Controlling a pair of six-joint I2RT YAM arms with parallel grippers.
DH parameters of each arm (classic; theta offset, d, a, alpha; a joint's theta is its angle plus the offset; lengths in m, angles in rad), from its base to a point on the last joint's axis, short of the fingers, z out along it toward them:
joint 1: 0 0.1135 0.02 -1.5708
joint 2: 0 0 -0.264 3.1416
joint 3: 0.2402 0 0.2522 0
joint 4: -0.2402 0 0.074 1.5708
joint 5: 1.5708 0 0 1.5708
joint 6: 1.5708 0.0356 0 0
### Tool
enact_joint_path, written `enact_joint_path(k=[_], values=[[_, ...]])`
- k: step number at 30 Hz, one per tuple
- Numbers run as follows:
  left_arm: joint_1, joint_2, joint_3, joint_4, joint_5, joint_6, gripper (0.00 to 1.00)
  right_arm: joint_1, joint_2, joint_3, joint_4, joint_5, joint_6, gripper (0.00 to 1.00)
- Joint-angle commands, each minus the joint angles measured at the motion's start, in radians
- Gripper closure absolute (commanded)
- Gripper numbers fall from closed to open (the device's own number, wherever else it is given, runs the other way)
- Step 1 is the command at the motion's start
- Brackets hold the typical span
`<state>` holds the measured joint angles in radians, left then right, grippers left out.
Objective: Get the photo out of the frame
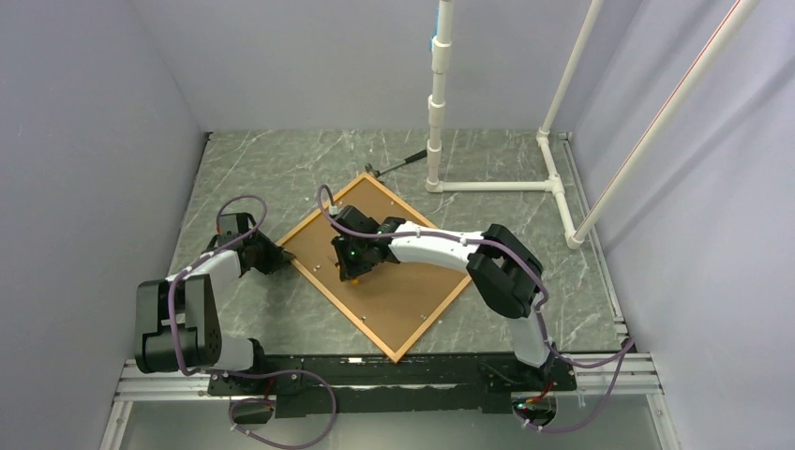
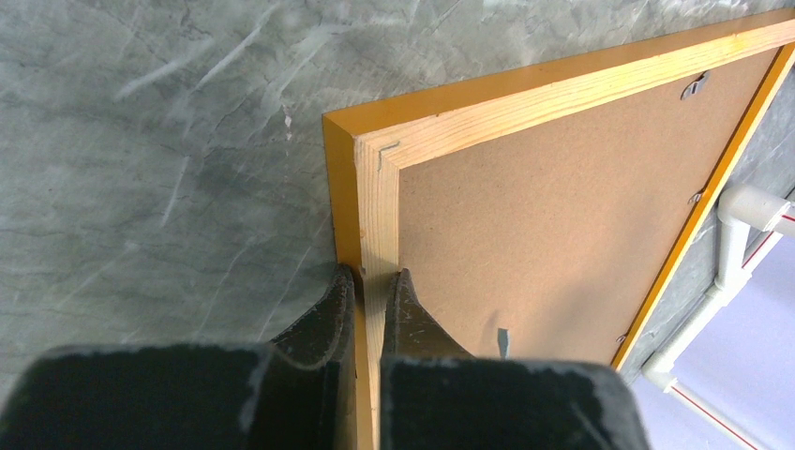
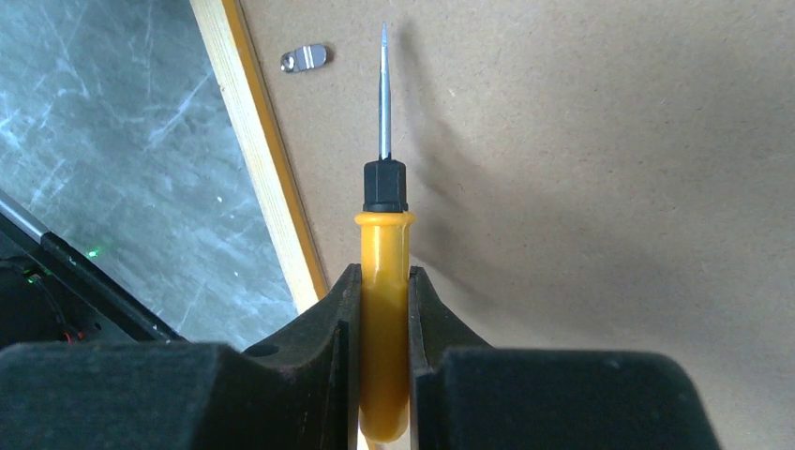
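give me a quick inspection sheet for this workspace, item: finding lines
surface: grey marbled table, no spills seen
job's things: frame lies face down and skewed on the table; photo sits inside it, only its brown board back showing
clutter: small dark tool at the far side, by the pipe stand
end effectors: left end effector shut on the frame's edge near a corner; right end effector shut on an orange-handled screwdriver, tip aimed beside a metal tab
cables: purple cables loop along both arms, clear of the frame
surroundings: white pipe stand at the far right; plain grey walls
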<state>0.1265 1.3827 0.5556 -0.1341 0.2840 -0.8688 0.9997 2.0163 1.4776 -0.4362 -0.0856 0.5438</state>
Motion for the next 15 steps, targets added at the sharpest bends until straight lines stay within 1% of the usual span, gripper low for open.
enact_joint_path(k=[1, 4, 5, 9, 10, 12, 15], values=[[0.005, 0.012, -0.028, -0.066, 0.047, 0.045, 1.0, 0.015, -0.053, -0.013, 0.037, -0.012, -0.006, 1.0], [0.011, 0.027, -0.007, -0.072, 0.069, 0.086, 1.0, 0.013, -0.104, -0.049, 0.025, -0.015, -0.063, 1.0], [0.012, 0.032, 0.001, -0.076, 0.08, 0.099, 0.97, 0.012, -0.122, -0.067, 0.016, -0.015, -0.087, 1.0], [0.018, 0.008, -0.018, -0.037, 0.133, 0.116, 0.6, 0.012, -0.219, -0.179, -0.012, -0.007, -0.163, 1.0], [0.018, -0.005, -0.03, -0.027, 0.139, 0.115, 0.55, 0.013, -0.245, -0.209, -0.016, -0.01, -0.171, 1.0], [0.017, -0.032, -0.049, -0.031, 0.147, 0.113, 0.5, 0.013, -0.299, -0.26, -0.028, -0.031, -0.181, 1.0], [0.017, -0.074, -0.079, -0.074, 0.168, 0.112, 0.48, 0.014, -0.362, -0.328, -0.049, -0.07, -0.182, 1.0]])
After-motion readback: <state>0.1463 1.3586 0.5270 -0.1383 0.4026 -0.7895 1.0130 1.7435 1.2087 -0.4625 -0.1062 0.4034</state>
